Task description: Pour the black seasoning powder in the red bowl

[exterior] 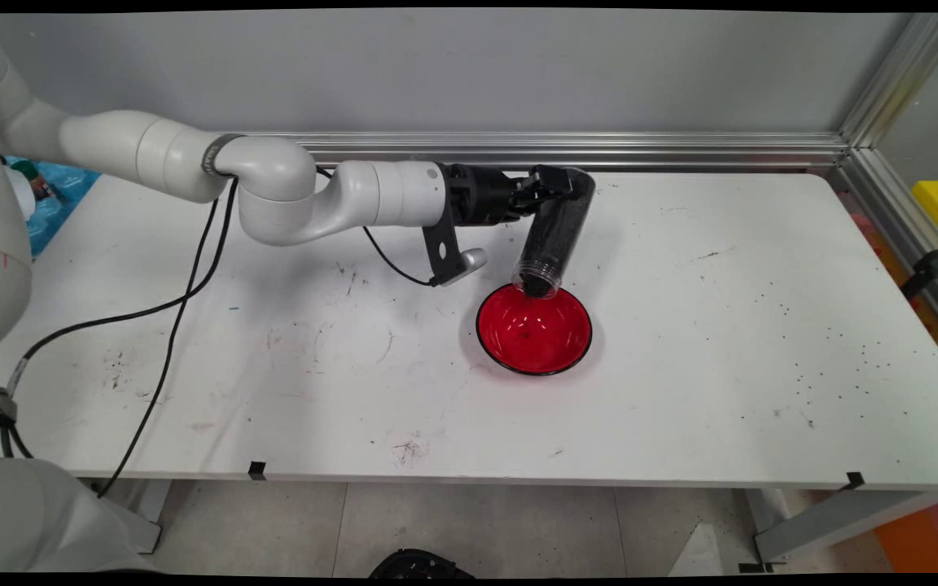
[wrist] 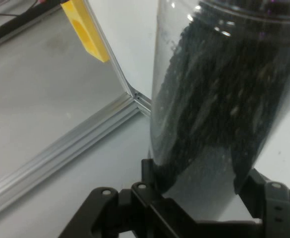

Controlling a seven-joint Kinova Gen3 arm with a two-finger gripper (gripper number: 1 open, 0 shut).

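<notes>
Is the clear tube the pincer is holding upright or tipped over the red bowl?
Tipped. The clear tube slants steeply, open mouth down at the red bowl's far rim, base held high in the pincer. Dark grains fill it.

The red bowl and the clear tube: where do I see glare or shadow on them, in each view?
Main view: white glints lie inside the red bowl near its far rim, and a soft shadow falls on the table left of it. Hand view: small bright highlights sit near the top of the clear tube, which is filled with dark grains.
</notes>
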